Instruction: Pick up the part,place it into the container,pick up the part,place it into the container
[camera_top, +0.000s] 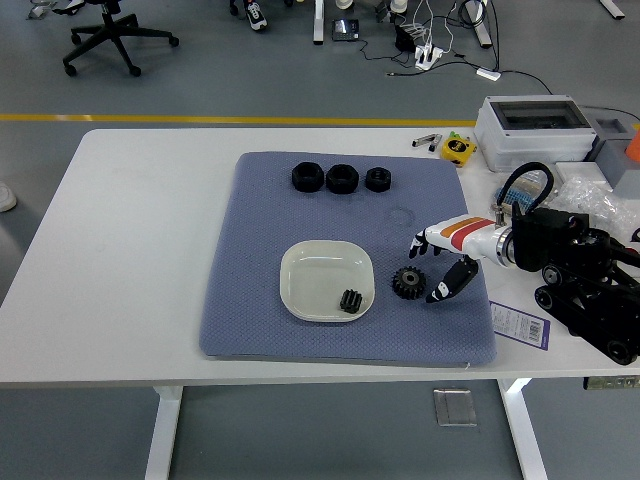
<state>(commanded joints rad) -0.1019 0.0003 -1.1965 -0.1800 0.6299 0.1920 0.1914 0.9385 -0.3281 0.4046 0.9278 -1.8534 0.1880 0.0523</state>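
A black gear (407, 282) lies on the blue mat (250, 300), just right of the white square dish (300, 272). A smaller black gear part (349, 301) rests inside the dish at its lower right corner. My right hand (430, 265), white with orange stripes and black fingers, hovers just right of the loose gear with fingers spread and nothing held. Its thumb (446, 284) points down toward the mat beside the gear. The left arm is out of sight.
Three black ring-shaped parts (341, 178) stand in a row at the mat's far edge. A grey box (530, 125), a yellow item (459, 148) and plastic bags (590, 192) crowd the table's right side. A label card (518, 324) lies by the mat's right edge.
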